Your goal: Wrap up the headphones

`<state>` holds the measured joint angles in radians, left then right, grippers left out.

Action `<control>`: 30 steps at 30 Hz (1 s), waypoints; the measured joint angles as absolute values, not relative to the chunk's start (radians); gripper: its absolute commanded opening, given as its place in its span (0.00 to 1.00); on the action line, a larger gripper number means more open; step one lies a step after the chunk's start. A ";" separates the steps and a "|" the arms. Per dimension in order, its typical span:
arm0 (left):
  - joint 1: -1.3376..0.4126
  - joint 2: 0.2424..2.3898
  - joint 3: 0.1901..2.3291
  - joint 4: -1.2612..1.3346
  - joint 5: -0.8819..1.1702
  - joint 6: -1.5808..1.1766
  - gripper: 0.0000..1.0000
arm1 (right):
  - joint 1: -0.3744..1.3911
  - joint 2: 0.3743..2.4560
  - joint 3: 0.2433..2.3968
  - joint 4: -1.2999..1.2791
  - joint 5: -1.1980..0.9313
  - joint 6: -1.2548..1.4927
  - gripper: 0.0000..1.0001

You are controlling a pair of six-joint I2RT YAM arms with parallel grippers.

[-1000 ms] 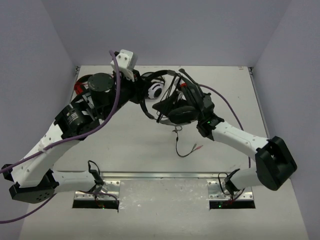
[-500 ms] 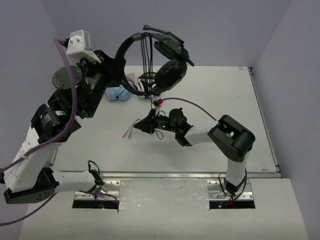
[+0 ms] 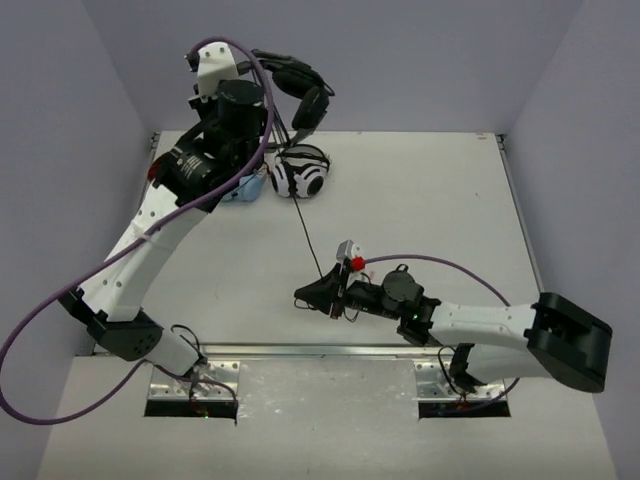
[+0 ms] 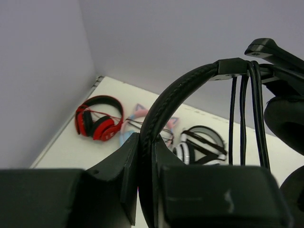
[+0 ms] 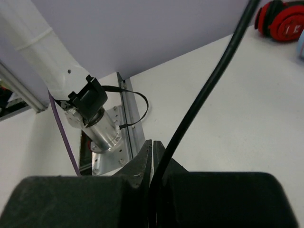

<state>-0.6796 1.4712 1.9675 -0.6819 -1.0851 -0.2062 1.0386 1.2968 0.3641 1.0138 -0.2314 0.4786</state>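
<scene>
1. Black and thickly padded, the headphones [image 3: 310,100] hang high over the back-left corner of the table [image 3: 450,200] in the top view, clamped in the left gripper [image 3: 266,78]. Half a second ago they were nearer the middle. The arm has swung them left and back, above the black-and-white headphones [image 3: 302,177]. Meanwhile the right gripper [image 3: 310,294] has drawn back toward the near edge, so the cable [image 3: 308,225] now runs between the two as one straight, taut line.
2. In the left wrist view, the fingers are closed tight on the padded headband [image 4: 175,95]. What look like three passes of the cable drape over its top, though the close, blurred view leaves the count uncertain.
3. In the right wrist view, the jaws are pressed together on the thin cable, which rises away from them up and to the right. With the slack pulled out, another turn round the headband seems to be in preparation, and the wrap looks partly done.
</scene>
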 measured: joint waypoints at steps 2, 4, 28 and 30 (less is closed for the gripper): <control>-0.604 1.499 1.956 -0.723 -1.061 -0.223 0.00 | 1.088 1.182 0.364 0.926 -0.162 0.413 0.01; -0.548 1.510 1.939 -0.763 -1.032 -0.234 0.00 | 1.127 1.091 0.367 0.852 -0.100 0.357 0.01; -0.755 1.254 1.075 -0.395 -0.606 0.020 0.00 | 0.859 0.970 1.032 -0.103 0.244 -0.250 0.01; -0.773 1.187 1.044 -0.373 -0.509 0.051 0.00 | 0.805 0.976 1.034 -0.116 0.242 -0.268 0.01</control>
